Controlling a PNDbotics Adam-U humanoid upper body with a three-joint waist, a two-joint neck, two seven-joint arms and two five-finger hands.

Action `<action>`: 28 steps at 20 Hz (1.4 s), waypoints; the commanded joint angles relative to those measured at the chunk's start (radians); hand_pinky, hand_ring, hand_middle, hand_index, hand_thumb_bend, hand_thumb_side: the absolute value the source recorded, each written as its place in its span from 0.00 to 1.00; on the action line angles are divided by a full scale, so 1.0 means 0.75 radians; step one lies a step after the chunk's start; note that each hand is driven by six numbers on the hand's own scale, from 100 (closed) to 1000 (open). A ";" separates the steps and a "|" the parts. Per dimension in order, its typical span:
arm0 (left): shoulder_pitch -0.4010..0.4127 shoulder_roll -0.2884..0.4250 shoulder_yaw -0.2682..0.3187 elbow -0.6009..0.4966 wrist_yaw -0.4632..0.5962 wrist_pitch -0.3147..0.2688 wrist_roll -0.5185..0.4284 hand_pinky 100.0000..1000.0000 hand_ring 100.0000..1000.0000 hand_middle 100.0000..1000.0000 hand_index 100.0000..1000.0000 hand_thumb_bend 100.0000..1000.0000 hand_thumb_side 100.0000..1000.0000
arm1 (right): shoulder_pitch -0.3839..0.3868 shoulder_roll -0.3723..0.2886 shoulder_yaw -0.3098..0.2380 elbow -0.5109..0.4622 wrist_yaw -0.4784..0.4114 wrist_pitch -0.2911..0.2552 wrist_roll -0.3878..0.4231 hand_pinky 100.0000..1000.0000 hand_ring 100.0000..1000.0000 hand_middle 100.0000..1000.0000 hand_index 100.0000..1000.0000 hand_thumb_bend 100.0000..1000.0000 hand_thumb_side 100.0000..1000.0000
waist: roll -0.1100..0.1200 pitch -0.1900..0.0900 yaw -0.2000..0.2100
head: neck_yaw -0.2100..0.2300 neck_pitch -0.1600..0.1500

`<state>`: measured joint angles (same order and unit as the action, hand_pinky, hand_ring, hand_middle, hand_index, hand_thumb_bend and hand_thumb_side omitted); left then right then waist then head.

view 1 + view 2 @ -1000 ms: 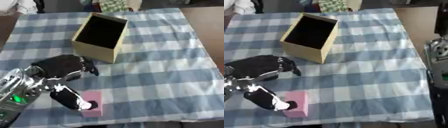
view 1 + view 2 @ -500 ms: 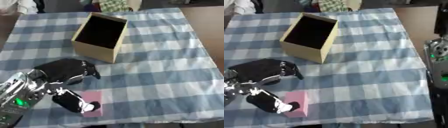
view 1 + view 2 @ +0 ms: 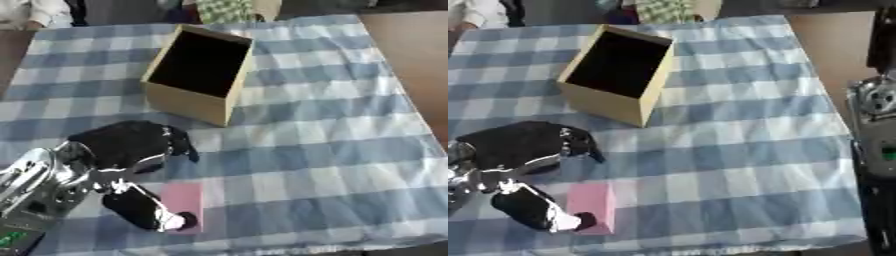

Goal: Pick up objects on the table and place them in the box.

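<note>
A pink block (image 3: 592,205) lies on the checked cloth near the front left. My left hand (image 3: 122,145) hangs over it with thumb and fingers spread. The thumb (image 3: 144,212) lies along the block's left side, its tip at the front corner. The fingers (image 3: 179,145) curl down behind the block, clear of it. The open cardboard box (image 3: 197,75) stands further back, its dark inside showing nothing. My right hand shows only in part, above the wrist at the right edge of the right eye view.
The blue and white checked cloth (image 3: 324,150) covers the table; bare brown tabletop (image 3: 411,55) shows at the right. Some things and a white sleeve lie beyond the far edge.
My left hand has drifted a little toward the near edge, its thumb sliding further along the pink block. The box and block have not moved.
</note>
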<state>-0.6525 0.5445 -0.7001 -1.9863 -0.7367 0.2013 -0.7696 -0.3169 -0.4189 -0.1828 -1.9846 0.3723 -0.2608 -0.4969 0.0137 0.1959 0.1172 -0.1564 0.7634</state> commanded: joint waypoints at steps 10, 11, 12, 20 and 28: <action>-0.009 0.017 0.014 -0.018 0.004 -0.015 -0.042 0.73 0.80 0.72 0.81 0.55 0.50 | -0.015 -0.024 0.004 -0.020 -0.019 -0.005 0.011 0.83 0.66 0.61 0.72 0.00 0.99 | -0.008 -0.013 0.010 | 0.001 0.009; -0.009 0.017 0.014 -0.018 -0.002 -0.018 -0.049 0.73 0.80 0.72 0.81 0.56 0.50 | -0.015 -0.025 0.004 -0.020 -0.019 -0.005 0.011 0.83 0.66 0.61 0.72 0.00 0.99 | -0.009 -0.013 0.010 | -0.001 0.009; -0.009 0.016 0.016 -0.018 -0.008 -0.020 -0.055 0.74 0.80 0.72 0.81 0.55 0.48 | -0.015 -0.026 0.004 -0.020 -0.020 -0.006 0.011 0.83 0.66 0.61 0.72 0.00 0.99 | -0.010 -0.013 0.011 | -0.002 0.009; 0.013 0.018 0.014 -0.018 -0.079 -0.013 -0.074 0.75 0.82 0.73 0.81 0.56 0.47 | -0.014 -0.026 0.002 -0.020 -0.020 -0.007 0.008 0.83 0.66 0.61 0.72 0.00 0.99 | -0.010 -0.013 0.011 | -0.003 0.009; 0.030 0.010 0.015 -0.018 -0.157 0.023 -0.089 0.75 0.83 0.75 0.81 0.54 0.47 | -0.014 -0.028 0.000 -0.020 -0.018 -0.008 0.006 0.83 0.66 0.61 0.72 0.00 0.99 | -0.011 -0.009 0.009 | -0.002 0.009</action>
<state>-0.6232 0.5442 -0.6997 -1.9863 -0.8442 0.2115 -0.8352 -0.3171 -0.4189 -0.1778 -1.9846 0.3644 -0.2642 -0.4927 0.0060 0.2022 0.1240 -0.1574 0.7634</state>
